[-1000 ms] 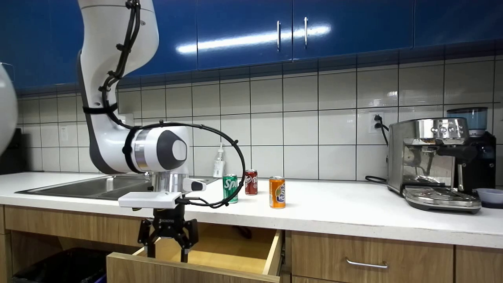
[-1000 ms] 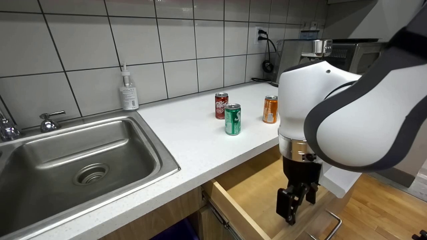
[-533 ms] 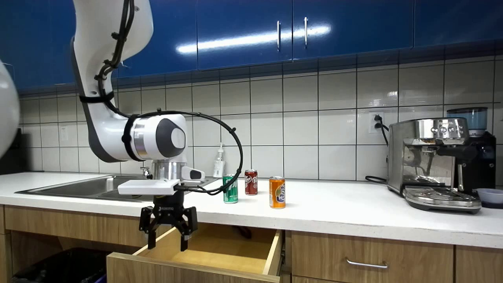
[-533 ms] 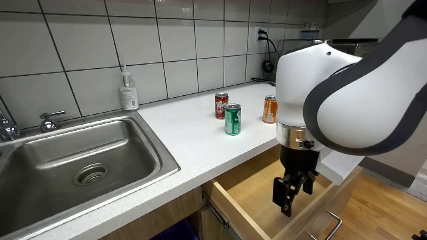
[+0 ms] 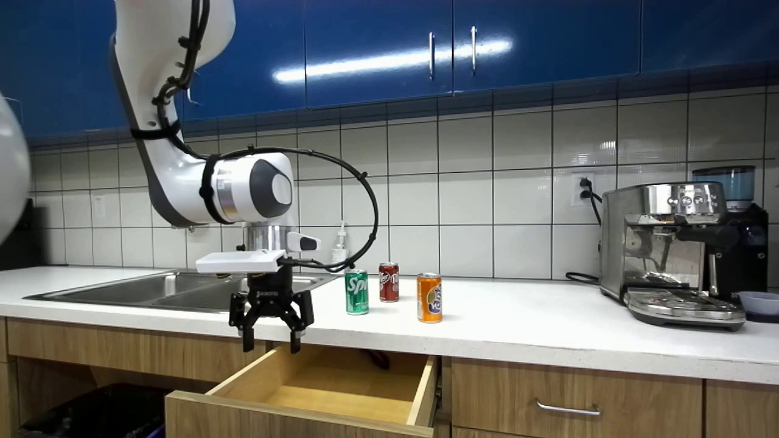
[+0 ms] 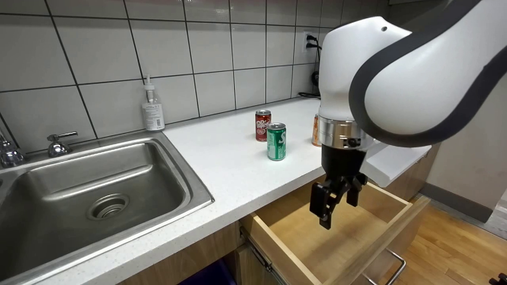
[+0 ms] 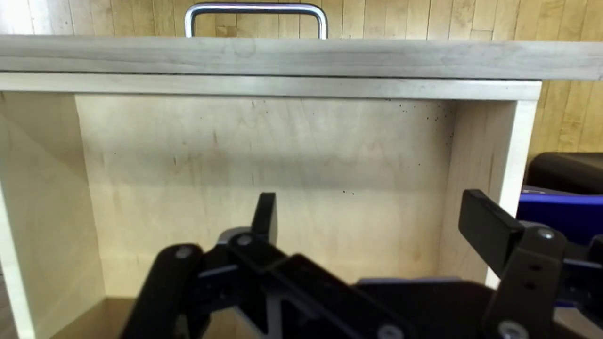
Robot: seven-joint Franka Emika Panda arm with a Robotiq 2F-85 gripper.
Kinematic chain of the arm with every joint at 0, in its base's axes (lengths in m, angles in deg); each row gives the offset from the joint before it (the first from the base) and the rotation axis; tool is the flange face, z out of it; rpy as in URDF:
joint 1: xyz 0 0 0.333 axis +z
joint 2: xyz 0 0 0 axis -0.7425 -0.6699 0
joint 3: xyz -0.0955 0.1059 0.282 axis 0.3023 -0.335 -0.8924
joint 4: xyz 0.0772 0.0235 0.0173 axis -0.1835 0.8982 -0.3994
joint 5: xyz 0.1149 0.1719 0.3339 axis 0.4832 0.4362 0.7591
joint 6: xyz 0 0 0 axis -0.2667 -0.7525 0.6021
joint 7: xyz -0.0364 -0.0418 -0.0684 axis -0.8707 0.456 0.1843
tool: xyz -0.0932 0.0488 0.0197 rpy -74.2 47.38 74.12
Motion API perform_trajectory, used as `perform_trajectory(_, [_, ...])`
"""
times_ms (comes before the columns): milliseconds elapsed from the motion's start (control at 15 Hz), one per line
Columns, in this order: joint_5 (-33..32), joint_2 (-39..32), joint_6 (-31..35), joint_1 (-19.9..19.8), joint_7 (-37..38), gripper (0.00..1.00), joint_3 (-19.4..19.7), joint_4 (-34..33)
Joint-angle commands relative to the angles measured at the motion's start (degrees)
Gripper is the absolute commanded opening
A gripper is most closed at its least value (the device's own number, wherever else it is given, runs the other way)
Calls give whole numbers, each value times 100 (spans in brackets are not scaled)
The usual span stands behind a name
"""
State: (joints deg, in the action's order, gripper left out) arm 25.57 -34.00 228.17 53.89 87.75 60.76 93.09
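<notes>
The gripper hung over the pulled-out drawer, its two fingers pointing downward. They stood widely apart with nothing between them, so the gripper had hold of no object, and, as it seemed from both exterior views, it touched no wood. The relation which counted most was the vertical one: the drawer lay directly below the gripper, though not centred. The gripper was nearer to the side wall toward the sink, and in the wrist view one finger overlapped this wall (how much height was between them, one could not surely tell). From fingertip to fingertip, the line ran nearly parallel to the drawer front. The bar handle was fixed on the outer face of that front, its long axis parallel as well. In another direction, higher than the drawer and farther back, the green can, the red can and the orange can stood upright on the counter, and the green one seemed the nearest.
</notes>
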Motion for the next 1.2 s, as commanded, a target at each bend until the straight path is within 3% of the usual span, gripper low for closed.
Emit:
perform_trajectory(0, [-197,132,-281,-47,205,100,15,-243])
perform_trajectory(1133, [-244,43,-6,-275,60,100,256,-1039])
